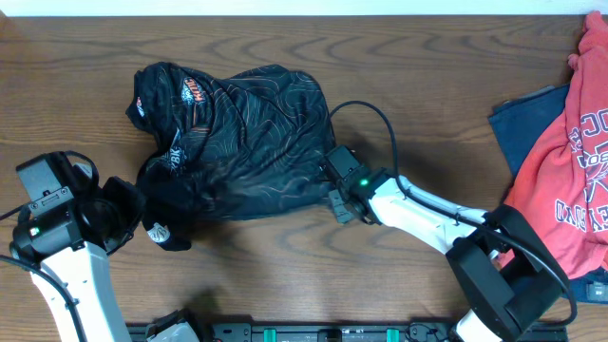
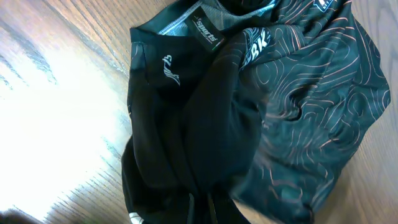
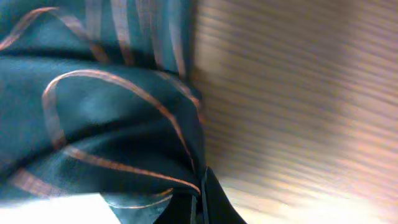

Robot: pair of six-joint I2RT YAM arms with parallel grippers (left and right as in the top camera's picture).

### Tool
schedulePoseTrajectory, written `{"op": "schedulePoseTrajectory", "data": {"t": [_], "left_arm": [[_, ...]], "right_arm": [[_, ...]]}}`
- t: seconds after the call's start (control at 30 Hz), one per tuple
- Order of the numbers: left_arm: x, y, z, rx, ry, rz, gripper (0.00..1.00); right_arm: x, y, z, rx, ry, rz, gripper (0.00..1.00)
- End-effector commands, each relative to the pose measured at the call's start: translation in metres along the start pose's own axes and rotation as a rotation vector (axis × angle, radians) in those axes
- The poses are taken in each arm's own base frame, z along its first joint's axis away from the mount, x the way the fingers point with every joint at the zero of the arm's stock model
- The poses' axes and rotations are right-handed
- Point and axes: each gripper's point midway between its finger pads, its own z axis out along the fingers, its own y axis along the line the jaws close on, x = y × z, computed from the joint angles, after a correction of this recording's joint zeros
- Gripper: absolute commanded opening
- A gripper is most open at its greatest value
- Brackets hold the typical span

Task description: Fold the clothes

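The black jersey [image 1: 237, 133] with thin orange contour lines lies crumpled on the wooden table, left of centre. My left gripper [image 1: 142, 214] is shut on a dark fold at its lower left corner; in the left wrist view the gripper [image 2: 202, 208] pinches black cloth of the jersey [image 2: 298, 93] at the bottom edge. My right gripper [image 1: 332, 185] is shut on the jersey's right edge; in the right wrist view the gripper [image 3: 199, 202] clamps the hem of the jersey [image 3: 93, 106].
A red sweatshirt [image 1: 570, 161] with white lettering lies over a dark blue garment [image 1: 522, 123] at the table's right edge. A black cable [image 1: 380, 119] loops above the right arm. Bare wood surrounds the jersey.
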Motion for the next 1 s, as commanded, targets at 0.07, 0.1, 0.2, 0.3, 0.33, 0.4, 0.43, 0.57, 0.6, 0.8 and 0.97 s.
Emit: {"op": "schedulePoseTrajectory", "data": {"t": [0.07, 0.1, 0.2, 0.3, 0.33, 0.4, 0.43, 0.57, 0.6, 0.8, 0.97], "left_arm": [[-0.001, -0.003, -0.003, 0.012, 0.0, 0.006, 0.06], [0.0, -0.002, -0.003, 0.011, 0.003, 0.006, 0.06], [0.001, -0.002, -0.003, 0.009, 0.008, 0.004, 0.06], [0.002, -0.001, -0.003, 0.005, 0.014, 0.002, 0.06], [0.003, 0.0, -0.003, 0.004, 0.016, 0.002, 0.06], [0.004, 0.0, -0.003, 0.001, 0.022, 0.0, 0.06], [0.005, 0.001, -0.003, -0.001, 0.025, -0.001, 0.06], [0.006, 0.001, -0.003, -0.003, 0.029, -0.002, 0.06], [0.006, 0.001, -0.003, -0.003, 0.029, -0.002, 0.06], [0.006, 0.001, -0.003, -0.003, 0.028, -0.002, 0.06], [0.006, 0.001, -0.003, -0.003, 0.028, -0.002, 0.06]], "right_arm": [[-0.056, -0.114, -0.068, 0.451, -0.222, 0.105, 0.01], [-0.064, -0.122, -0.08, 0.463, -0.243, 0.094, 0.01], [-0.083, -0.132, -0.112, 0.432, -0.311, 0.085, 0.01], [-0.079, -0.129, -0.122, 0.373, -0.309, 0.076, 0.01], [-0.072, -0.125, -0.12, 0.347, -0.283, 0.072, 0.01], [-0.059, -0.119, -0.115, 0.307, -0.227, 0.067, 0.01], [-0.05, -0.114, -0.11, 0.278, -0.186, 0.056, 0.01], [-0.009, -0.1, -0.09, 0.186, -0.028, 0.012, 0.01], [-0.001, -0.098, -0.086, 0.173, -0.001, 0.007, 0.01], [0.041, -0.095, -0.062, 0.151, 0.114, -0.017, 0.01], [0.037, -0.093, -0.055, 0.144, 0.083, -0.01, 0.04]]}}
